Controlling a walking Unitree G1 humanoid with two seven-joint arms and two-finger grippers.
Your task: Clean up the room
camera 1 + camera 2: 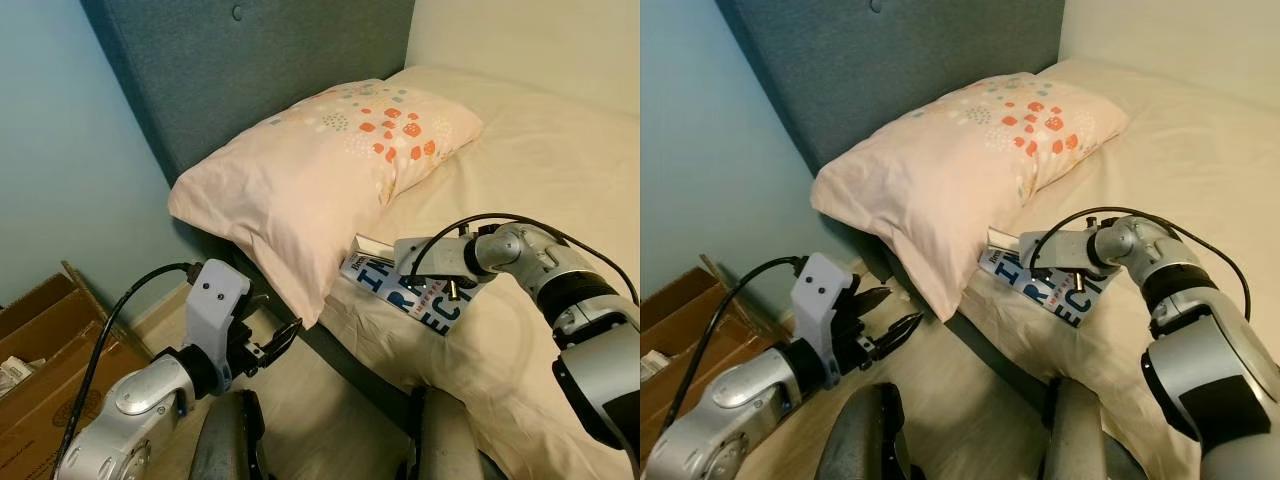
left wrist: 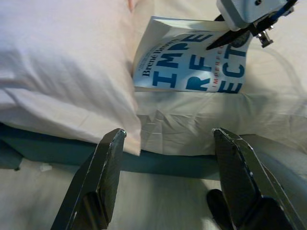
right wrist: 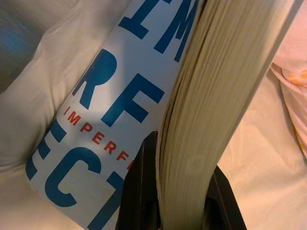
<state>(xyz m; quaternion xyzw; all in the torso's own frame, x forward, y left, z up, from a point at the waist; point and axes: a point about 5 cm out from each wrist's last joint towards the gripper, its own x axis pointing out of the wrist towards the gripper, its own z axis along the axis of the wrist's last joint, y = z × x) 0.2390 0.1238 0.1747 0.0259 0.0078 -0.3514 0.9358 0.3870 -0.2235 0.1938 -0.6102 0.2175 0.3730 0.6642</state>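
book (image 1: 415,293) lies on the bed (image 1: 540,160) near its front edge, just beside the lower corner of the pillow (image 1: 320,170) — white cover, big blue letters, small red word across the middle. one end of the book is lifted off the sheet. right gripper (image 1: 1012,243) is at that end, fingers (image 3: 139,191) closed on the book: one black finger on the printed cover, the other on the far side of the page block, pages pinched between them. right arm reaches in from the right across the cream sheet.

pillow is pale pink with orange and blue dots toward its far end, leaning on the dark teal headboard (image 1: 250,60), its near corner hanging over the bed edge.

left gripper (image 1: 268,345) hangs low beside the bed over the wood floor (image 1: 300,420), near the pillow's overhanging corner, fingers (image 2: 103,177) spread wide, nothing between them — in the left wrist view they frame the bed edge with the book beyond.

cardboard box (image 1: 35,370) on the floor by the blue wall, left of the bed, flaps open — something pale shows inside, too small to tell what.
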